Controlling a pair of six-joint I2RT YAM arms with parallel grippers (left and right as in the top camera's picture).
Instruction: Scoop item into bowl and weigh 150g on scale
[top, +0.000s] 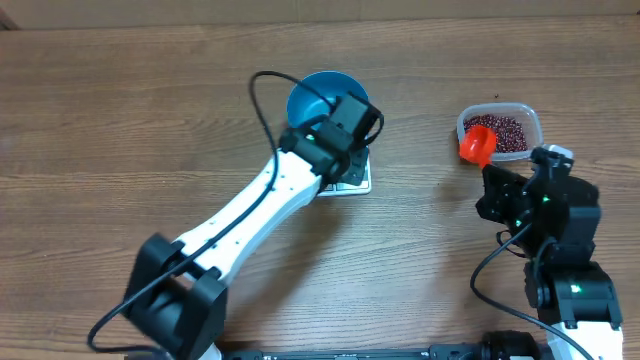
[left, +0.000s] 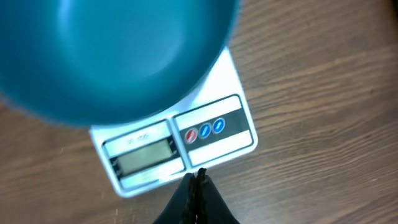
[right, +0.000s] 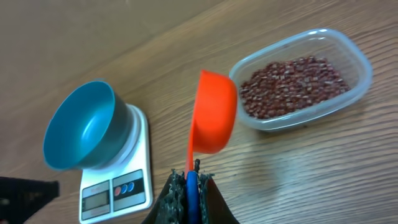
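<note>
Blue bowl (right: 81, 127) sits empty on scale (right: 134, 180); scooping step not yet begun.
L gripper (left: 198, 180) pinched shut on nothing, over scale's display edge. R gripper (right: 191, 179) clamps orange scoop (right: 214, 112) handle, scoop just beside tub (right: 360, 59) of beans (right: 289, 84). Next: dip scoop into beans, lift level.

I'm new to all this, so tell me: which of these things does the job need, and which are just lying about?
For the job: blue bowl, white scale, red-brown beans, clear tub, orange scoop.
Lying about: nothing visible, only the wooden table.
</note>
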